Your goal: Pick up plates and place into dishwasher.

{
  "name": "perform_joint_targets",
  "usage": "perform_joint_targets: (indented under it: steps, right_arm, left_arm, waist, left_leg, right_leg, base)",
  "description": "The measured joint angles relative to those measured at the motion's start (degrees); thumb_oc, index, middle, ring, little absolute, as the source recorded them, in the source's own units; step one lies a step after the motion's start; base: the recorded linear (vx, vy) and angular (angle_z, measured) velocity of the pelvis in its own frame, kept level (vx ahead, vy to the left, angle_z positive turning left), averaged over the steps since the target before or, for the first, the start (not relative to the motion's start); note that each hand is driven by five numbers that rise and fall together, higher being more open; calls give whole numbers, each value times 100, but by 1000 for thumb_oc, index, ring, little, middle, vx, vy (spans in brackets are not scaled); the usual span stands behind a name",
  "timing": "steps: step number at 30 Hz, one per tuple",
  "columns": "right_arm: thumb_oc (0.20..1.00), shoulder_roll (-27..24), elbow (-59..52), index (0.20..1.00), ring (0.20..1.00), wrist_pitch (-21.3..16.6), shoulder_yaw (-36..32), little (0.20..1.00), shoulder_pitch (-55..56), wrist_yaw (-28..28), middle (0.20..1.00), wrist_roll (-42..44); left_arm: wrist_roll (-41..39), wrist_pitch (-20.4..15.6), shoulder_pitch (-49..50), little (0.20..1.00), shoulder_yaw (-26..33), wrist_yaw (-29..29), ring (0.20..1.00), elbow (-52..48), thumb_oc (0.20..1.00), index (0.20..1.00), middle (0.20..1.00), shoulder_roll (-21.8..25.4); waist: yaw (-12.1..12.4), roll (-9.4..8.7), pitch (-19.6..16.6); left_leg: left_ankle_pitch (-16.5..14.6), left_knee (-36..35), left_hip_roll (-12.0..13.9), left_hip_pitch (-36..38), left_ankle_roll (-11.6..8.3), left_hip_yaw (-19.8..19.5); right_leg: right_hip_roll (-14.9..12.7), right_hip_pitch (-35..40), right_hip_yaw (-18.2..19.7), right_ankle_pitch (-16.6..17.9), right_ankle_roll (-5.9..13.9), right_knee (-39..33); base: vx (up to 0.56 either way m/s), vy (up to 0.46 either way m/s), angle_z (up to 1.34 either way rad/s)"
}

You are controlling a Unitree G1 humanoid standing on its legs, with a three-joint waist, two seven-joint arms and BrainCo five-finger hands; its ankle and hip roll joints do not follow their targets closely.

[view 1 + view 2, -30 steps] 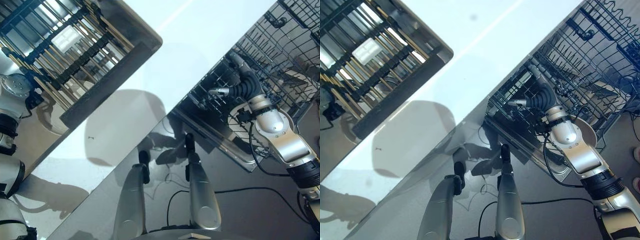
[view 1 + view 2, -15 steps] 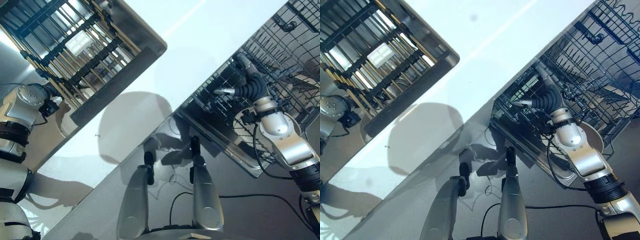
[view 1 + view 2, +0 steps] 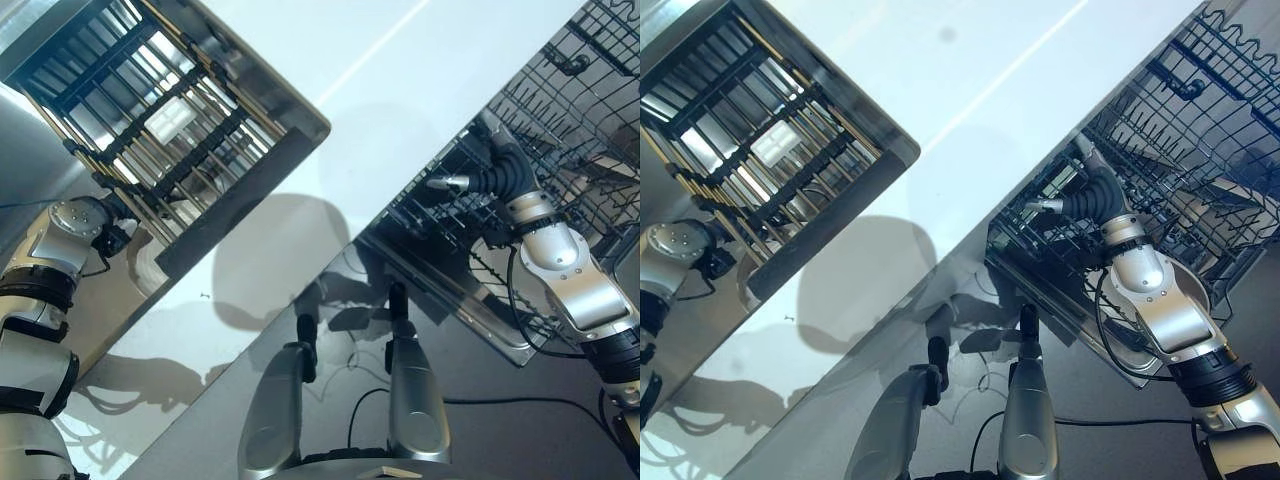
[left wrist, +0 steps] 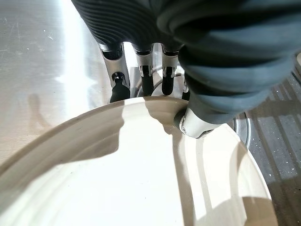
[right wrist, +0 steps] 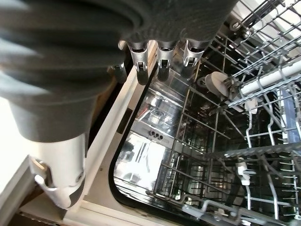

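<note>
A cream plate (image 4: 141,179) is pinched at its rim by my left hand (image 4: 197,125), the thumb on its near face and the fingers (image 4: 119,87) behind it. In the eye views that hand (image 3: 108,232) sits at the left, by the low end of the dish rack (image 3: 170,110). My right hand (image 3: 495,170) hovers at the near corner of the dishwasher's dark wire rack (image 3: 570,130), with its fingers (image 5: 162,66) relaxed, its thumb out sideways, and nothing in it. A second cream plate (image 3: 1192,292) shows in the rack behind my right forearm.
The dish rack of black and gold bars stands in a steel sink at the upper left. A white counter (image 3: 370,90) runs between it and the dishwasher. The open dishwasher door (image 3: 450,290) lies below the wire rack.
The whole view has shifted down and right. My left arm has come further into view toward the dish rack. The right hand has stayed at the dishwasher rack.
</note>
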Motion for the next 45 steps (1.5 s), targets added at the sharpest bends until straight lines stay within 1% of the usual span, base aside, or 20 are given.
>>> perform_joint_targets:
  steps: [3,5,8,11,12,13,14,16,19,22,31,34,37,38,39,45]
  right_arm:
    - [1000,-30,-4,1000,1000,0,-2,1000,0,13,1000,0]
    - [1000,-59,-32,1000,1000,0,-6,1000,1,15,1000,1]
    - [1000,-158,-49,1000,1000,-2,-40,1000,40,17,1000,20]
    - [1000,-213,-34,1000,1000,0,-42,1000,138,32,1000,113]
    - [1000,-228,-27,1000,1000,0,-42,1000,149,61,1000,142]
    - [1000,-233,-26,1000,1000,-2,-42,1000,148,99,1000,177]
    - [1000,-232,-26,1000,1000,-4,-40,1000,149,137,1000,211]
    - [1000,-235,-27,1000,1000,-27,-47,1000,152,191,1000,221]
    - [1000,-245,-41,1000,1000,-36,-146,1000,182,249,1000,222]
    - [1000,-240,-51,1000,1000,-38,-158,1000,181,250,1000,221]
    - [1000,-240,-53,1000,1000,-38,-189,1000,181,240,1000,220]
    - [1000,-240,-53,1000,1000,-38,-189,1000,181,240,1000,220]
    - [1000,-240,-54,1000,1000,-42,-190,1000,181,241,1000,220]
    - [1000,-240,-54,1000,1000,-43,-191,1000,181,242,1000,221]
    - [1000,-240,-55,1000,1000,-45,-192,1000,181,241,1000,221]
    - [1000,-242,-45,1000,1000,-87,-193,1000,185,258,1000,232]
  left_arm:
    - [-26,5,51,200,2,0,200,3,200,200,200,-66]
    - [-165,18,113,200,2,-9,200,7,200,200,200,-52]
    - [-179,39,118,200,6,-316,200,11,200,200,200,5]
    - [-180,42,121,200,6,-748,200,10,200,200,200,16]
    - [-181,27,124,482,3,-913,482,3,482,482,482,19]
    - [-188,21,140,708,1,-1033,708,-14,708,708,708,18]
    - [-233,16,211,1000,-2,-1127,1000,-53,1000,1000,1000,11]
    - [-206,-4,564,1000,-132,-1471,1000,-371,1000,1000,1000,-33]
    - [-91,-42,722,1000,-54,-1461,1000,-480,1000,1000,1000,-120]
    - [114,-29,718,1000,-48,-1460,1000,-485,1000,1000,1000,-108]
    - [240,45,691,1000,-47,-1460,1000,-476,1000,1000,1000,-90]
    - [346,133,681,1000,-48,-1461,1000,-474,1000,1000,1000,-87]
    - [342,143,680,1000,-47,-1535,1000,-476,1000,1000,1000,-65]
    - [341,143,678,548,-48,-1635,548,-476,548,548,548,-41]
    - [341,143,678,200,-48,-1728,200,-477,200,200,200,-16]
    - [317,140,680,200,-48,-2195,200,-487,200,200,200,107]
  waist:
    - [1,71,38]
    - [1,82,44]
    - [-3,92,55]
    - [-16,102,66]
    - [-31,107,69]
    - [-26,117,74]
    - [-48,131,81]
    - [-88,149,89]
    - [-74,202,86]
    - [-61,210,86]
    - [-72,211,86]
    - [-92,211,86]
    - [-127,212,86]
    - [-137,212,86]
    - [-143,212,86]
    - [-145,214,84]
  left_leg:
    - [3,-69,-7,117,4,3]
    - [9,-133,-15,166,10,21]
    - [16,-221,-18,268,14,46]
    - [23,-404,-31,571,22,59]
    - [24,-473,-31,678,24,80]
    - [28,-523,-31,745,24,87]
    - [31,-583,-32,826,26,88]
    - [57,-717,-33,982,10,91]
    - [97,-856,-33,1075,-1,62]
    - [121,-888,-31,1066,-24,25]
    - [134,-868,-31,1050,-45,5]
    - [134,-858,-31,1043,-46,5]
    - [134,-847,-32,1037,-46,6]
    - [134,-846,-32,1037,-46,5]
    - [134,-845,-32,1037,-46,6]
    - [135,-847,-32,1052,-47,6]
  right_leg:
    - [-6,79,-3,0,0,0]
    - [-13,81,-6,-1,-1,0]
    - [-17,133,-13,-1,-2,-17]
    - [-31,405,-17,-2,-2,-148]
    - [-31,471,-18,-1,-2,-168]
    - [-31,518,-19,-2,-2,-178]
    - [-33,584,-22,-2,-2,-201]
    - [-33,659,-27,-1,-3,-211]
    - [-32,738,-66,-5,-6,-293]
    - [-21,754,-125,-11,-15,-355]
    - [-9,752,-166,-31,-38,-370]
    - [-9,748,-172,-40,-51,-370]
    - [-9,748,-171,-41,-51,-370]
    - [-9,748,-171,-41,-51,-370]
    - [-9,748,-171,-40,-51,-370]
    - [-9,754,-171,-40,-51,-369]
  base:
    - [-2,0,-1]
    - [2,5,-6]
    - [15,10,-4]
    - [16,11,-3]
    - [30,13,-7]
    - [32,8,-6]
    - [34,1,-5]
    - [27,-11,-6]
    - [7,-25,2]
    - [8,-34,2]
    - [0,0,0]
    - [0,0,0]
    - [0,0,0]
    - [30,-16,-1]
    - [0,0,0]
    - [0,0,0]
